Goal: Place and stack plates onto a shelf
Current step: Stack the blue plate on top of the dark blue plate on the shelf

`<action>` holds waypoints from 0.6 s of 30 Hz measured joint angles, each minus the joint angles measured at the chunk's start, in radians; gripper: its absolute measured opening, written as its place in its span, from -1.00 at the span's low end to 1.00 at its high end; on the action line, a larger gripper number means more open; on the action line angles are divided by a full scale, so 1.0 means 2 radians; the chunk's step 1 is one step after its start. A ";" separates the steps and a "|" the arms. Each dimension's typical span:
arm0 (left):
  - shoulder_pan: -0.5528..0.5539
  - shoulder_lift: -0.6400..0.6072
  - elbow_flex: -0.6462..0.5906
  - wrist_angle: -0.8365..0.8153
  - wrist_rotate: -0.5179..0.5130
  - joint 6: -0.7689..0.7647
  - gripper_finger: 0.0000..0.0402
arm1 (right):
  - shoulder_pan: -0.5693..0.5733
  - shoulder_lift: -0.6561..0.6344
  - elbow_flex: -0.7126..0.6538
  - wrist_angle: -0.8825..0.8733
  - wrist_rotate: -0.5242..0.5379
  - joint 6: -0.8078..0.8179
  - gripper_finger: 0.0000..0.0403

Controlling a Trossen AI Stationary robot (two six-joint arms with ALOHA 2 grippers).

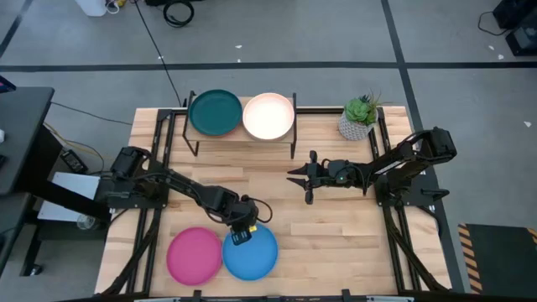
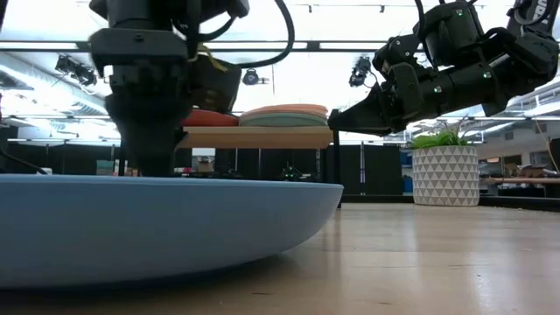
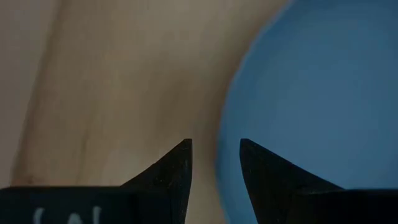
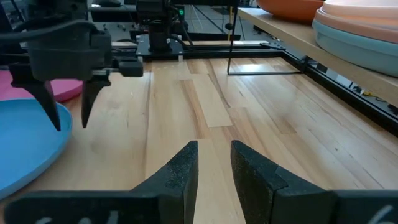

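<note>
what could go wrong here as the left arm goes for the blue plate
The left gripper, fingers open, straddles the rim of the blue plate. The plate is shallow, so the rim may slip out as it closes. The pink plate lies right beside it, so a dragged blue plate could push it. The right gripper hangs in front of the shelf, which could crowd the path to the stacks.

plates on table: 2 | shelf stacks: 2 | plant: 1
</note>
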 joint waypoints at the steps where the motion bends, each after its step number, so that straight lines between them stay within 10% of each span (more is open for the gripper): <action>1: 0.000 0.001 0.000 0.000 0.001 0.004 -0.29 | 0.000 0.000 0.000 0.000 0.000 0.000 -0.49; 18: 0.003 -0.001 0.005 -0.010 -0.010 0.042 -0.93 | 0.000 0.000 0.000 0.000 0.000 0.000 -0.49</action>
